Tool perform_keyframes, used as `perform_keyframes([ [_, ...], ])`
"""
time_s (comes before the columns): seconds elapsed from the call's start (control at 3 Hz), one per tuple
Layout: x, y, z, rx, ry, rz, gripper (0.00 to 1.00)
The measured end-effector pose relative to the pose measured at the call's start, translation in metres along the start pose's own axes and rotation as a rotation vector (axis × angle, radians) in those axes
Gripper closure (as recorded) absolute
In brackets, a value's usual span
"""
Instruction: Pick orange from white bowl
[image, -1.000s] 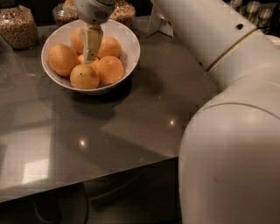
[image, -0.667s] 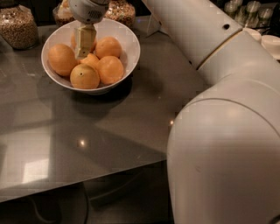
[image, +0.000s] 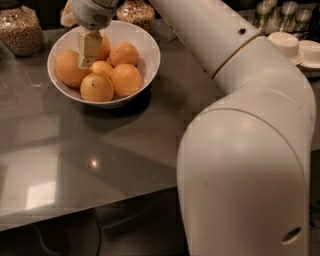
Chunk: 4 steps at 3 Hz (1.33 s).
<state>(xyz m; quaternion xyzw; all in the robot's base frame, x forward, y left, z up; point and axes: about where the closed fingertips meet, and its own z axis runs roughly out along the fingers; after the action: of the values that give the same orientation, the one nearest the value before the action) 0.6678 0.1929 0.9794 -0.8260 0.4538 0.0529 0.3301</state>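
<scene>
The white bowl (image: 150, 55) stands at the back left of the grey table (image: 75, 165) and holds several oranges. The largest orange (image: 69, 68), slightly oblong with plain skin, lies at the bowl's left side. A rounder orange with a dark stem dot (image: 96, 88) lies at the front. A small orange (image: 103, 68) sits half hidden in the middle. My gripper (image: 89, 51) hangs down into the bowl from above, just right of the largest orange and partly covering a back orange (image: 104, 46).
A glass jar of grains (image: 20, 30) stands left of the bowl and another jar (image: 132, 10) behind it. Small white dishes (image: 287, 44) sit at the far right. My white arm (image: 250, 125) fills the right half of the view. The table's front edge runs across the lower left.
The gripper has shifted a little to the left inside the bowl, toward the largest orange. The arm's bulk has swung further left across the view. The oranges have not moved.
</scene>
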Motion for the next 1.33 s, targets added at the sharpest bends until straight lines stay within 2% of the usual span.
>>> perform_keyframes([
  [0.67, -0.004, 0.001, 0.025, -0.036, 0.0, 0.088, 0.28],
  [1.33, -0.009, 0.006, 0.043, -0.078, 0.014, 0.193, 0.27],
])
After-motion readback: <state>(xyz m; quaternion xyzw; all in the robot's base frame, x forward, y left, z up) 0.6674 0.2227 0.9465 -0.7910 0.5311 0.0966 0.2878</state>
